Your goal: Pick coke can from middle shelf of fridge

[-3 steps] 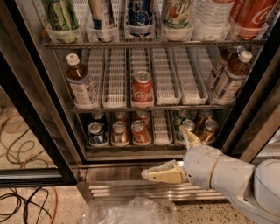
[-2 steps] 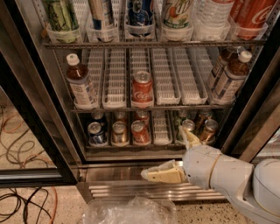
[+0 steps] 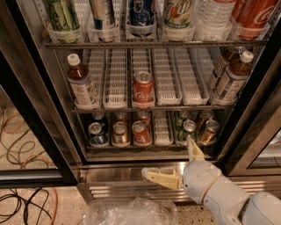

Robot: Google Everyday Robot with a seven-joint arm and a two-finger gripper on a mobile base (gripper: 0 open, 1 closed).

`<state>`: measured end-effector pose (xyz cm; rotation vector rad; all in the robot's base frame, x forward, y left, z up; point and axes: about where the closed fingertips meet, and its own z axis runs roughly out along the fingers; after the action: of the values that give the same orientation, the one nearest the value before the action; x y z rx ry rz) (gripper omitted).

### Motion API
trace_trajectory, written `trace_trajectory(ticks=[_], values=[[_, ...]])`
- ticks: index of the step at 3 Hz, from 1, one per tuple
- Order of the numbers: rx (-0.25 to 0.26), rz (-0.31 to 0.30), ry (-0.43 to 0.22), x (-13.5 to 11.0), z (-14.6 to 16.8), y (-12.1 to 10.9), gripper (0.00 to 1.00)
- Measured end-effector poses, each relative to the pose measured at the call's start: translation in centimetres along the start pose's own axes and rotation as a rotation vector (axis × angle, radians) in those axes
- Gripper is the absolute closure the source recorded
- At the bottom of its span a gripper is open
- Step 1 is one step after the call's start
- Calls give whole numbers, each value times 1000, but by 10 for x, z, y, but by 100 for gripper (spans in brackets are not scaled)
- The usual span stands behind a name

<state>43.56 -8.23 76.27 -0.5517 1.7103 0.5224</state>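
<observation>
The coke can (image 3: 143, 89), red with white script and a silver top, stands upright at the front of a white lane tray on the middle shelf (image 3: 116, 83) of the fridge (image 3: 40, 110). Brown tea bottles stand at the shelf's left (image 3: 81, 85) and right (image 3: 230, 79) ends. My gripper (image 3: 172, 161) is open and empty. It hangs low in front of the fridge's ribbed steel base, below and to the right of the can. One cream finger points left and the other points up.
The bottom rack (image 3: 131, 132) holds several small mixed-colour cans. The top rack holds tall cans and a big red Coca-Cola can (image 3: 254, 13). A crumpled clear plastic bag (image 3: 129, 213) lies on the floor in front. Cables (image 3: 22, 140) lie at the left.
</observation>
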Motion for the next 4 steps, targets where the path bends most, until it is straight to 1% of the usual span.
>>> trace_trajectory(ticks=[1, 2, 3, 4], values=[[130, -21, -59, 8, -19, -13, 0], [162, -48, -97, -6, -17, -14, 0], [158, -44, -98, -5, -16, -13, 0], [133, -50, -131, 0, -6, -6, 0]])
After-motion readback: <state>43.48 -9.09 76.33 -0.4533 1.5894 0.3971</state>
